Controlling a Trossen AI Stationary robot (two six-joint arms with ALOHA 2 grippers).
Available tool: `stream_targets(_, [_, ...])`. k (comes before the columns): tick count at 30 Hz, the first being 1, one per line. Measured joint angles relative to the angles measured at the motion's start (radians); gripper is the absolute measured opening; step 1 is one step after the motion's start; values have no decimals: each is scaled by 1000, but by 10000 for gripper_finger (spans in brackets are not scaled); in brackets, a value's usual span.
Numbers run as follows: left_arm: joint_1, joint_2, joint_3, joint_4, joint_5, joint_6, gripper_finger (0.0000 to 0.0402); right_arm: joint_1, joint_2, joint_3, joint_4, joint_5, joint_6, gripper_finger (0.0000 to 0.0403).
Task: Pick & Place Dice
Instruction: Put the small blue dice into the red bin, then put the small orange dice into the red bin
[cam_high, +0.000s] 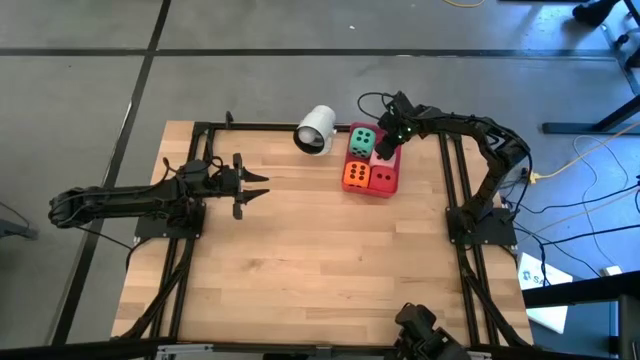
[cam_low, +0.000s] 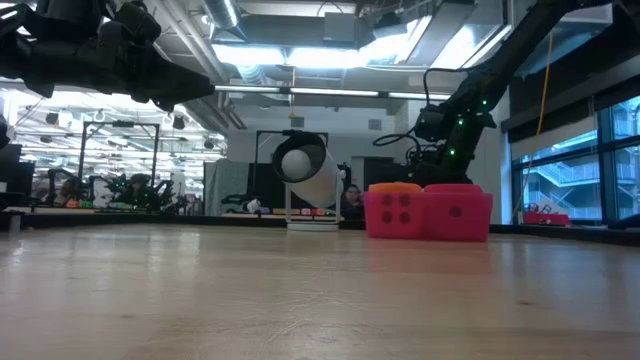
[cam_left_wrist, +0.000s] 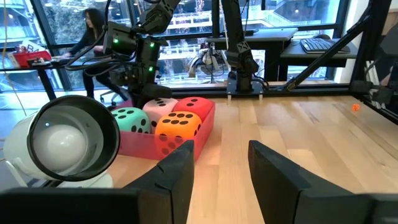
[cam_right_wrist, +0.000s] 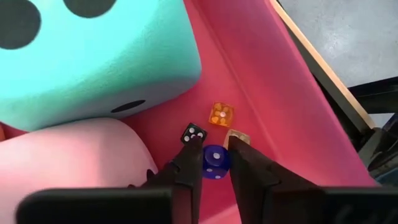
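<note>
A flat red tray (cam_high: 394, 186) near the table's far right holds four big soft dice: green (cam_high: 362, 141), pink (cam_left_wrist: 157, 107), orange (cam_high: 355, 175) and red (cam_high: 382, 178). In the right wrist view several tiny dice lie on the tray floor beside the green (cam_right_wrist: 93, 56) and pink (cam_right_wrist: 68, 158) cubes: orange (cam_right_wrist: 221, 114), black (cam_right_wrist: 194, 133), tan (cam_right_wrist: 237, 136) and blue (cam_right_wrist: 216, 160). My right gripper (cam_right_wrist: 216, 163) reaches down into the tray's far right corner, shut on the blue one. My left gripper (cam_high: 256, 187) hovers open at the table's left. My right gripper pinches the tiny blue die (cam_right_wrist: 216, 160) between its two fingertips (cam_right_wrist: 191, 158), one on each opposite face, coming from above and pointing down into the tray. The die sits at the tray floor among the other tiny dice; whether it is lifted off, I cannot tell.
A white lamp stands left of the tray, mouth toward the left arm (cam_left_wrist: 62, 140). The tray's raised wall (cam_right_wrist: 292, 93) and the green and pink cubes crowd the right gripper. Bare wood spreads over the table's middle and near side (cam_high: 320, 260).
</note>
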Motion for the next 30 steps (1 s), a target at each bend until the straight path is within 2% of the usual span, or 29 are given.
stream_targets(6, [0,0,0,0,0,0,143,-1,0,0,10,0,0,107])
stream_targets(11, [0,0,0,0,0,0,143,-13,0,0,42,0,1,125])
stream_targets(30, [0,0,0,0,1,-3,143,-22,2,104,100,-16,3,131])
